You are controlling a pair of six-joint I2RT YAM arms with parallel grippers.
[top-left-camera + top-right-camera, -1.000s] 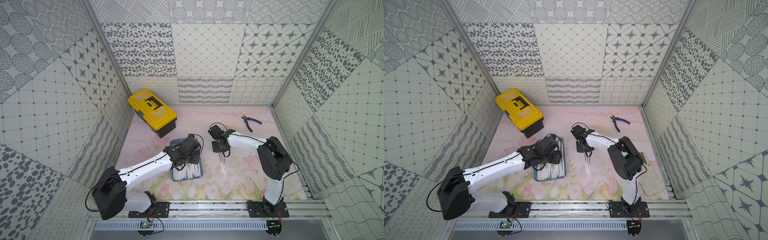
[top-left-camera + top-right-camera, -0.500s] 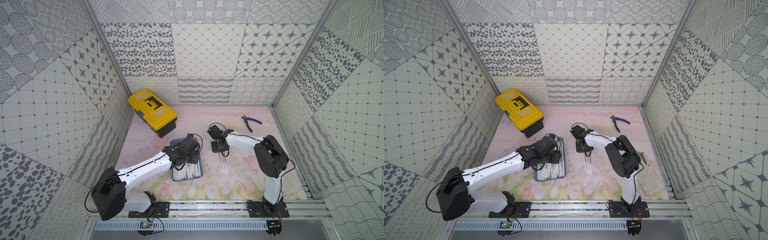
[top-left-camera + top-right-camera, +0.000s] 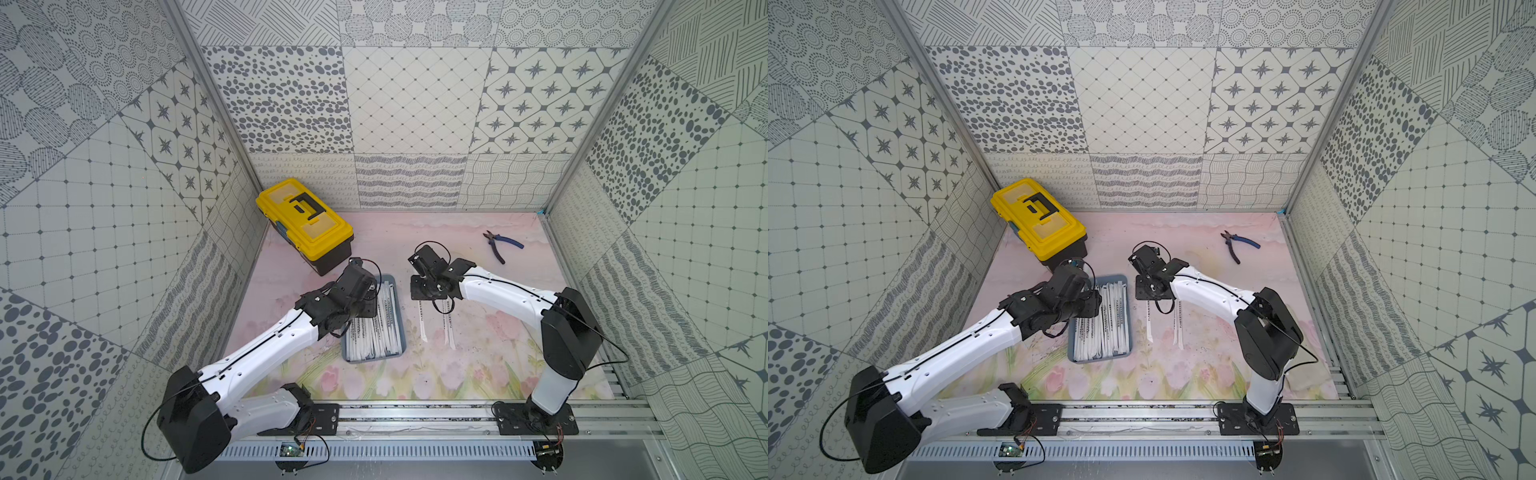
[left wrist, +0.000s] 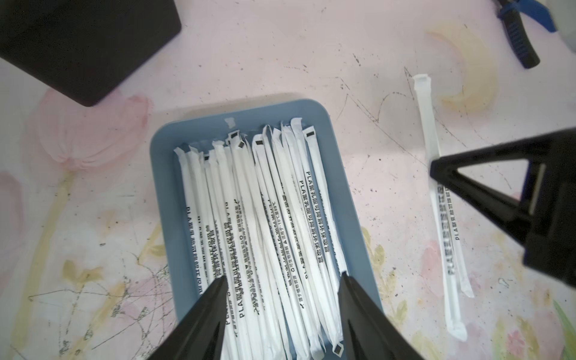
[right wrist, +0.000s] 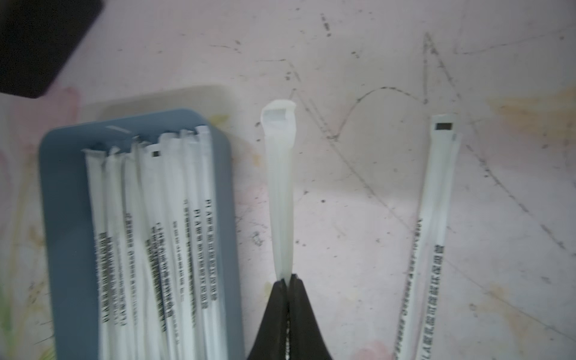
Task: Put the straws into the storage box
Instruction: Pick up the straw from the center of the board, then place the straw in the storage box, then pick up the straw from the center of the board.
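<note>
The storage box [image 3: 402,316] [image 3: 1100,360], a blue-grey tray, sits mid-mat with many white wrapped straws [image 3: 376,336] [image 4: 265,218] lying lengthwise in it. My left gripper [image 4: 282,277] [image 3: 368,307] hovers over the box's far end, open, its jaws spread above the straws and gripping none. Just right of the box, my right gripper [image 5: 288,277] [image 3: 424,297] is shut on one loose straw [image 5: 280,187] [image 3: 422,324], pinched near its middle. Farther right on the mat lie two more loose straws [image 5: 436,218] [image 3: 449,328], side by side.
A yellow toolbox [image 3: 305,224] with a black base stands at the back left, close behind the box. Blue-handled pliers [image 3: 500,245] lie at the back right. Patterned walls close in three sides; a rail [image 3: 415,419] runs along the front.
The right gripper's jaws have closed onto the loose straw beside the box. Both grippers have shifted left.
</note>
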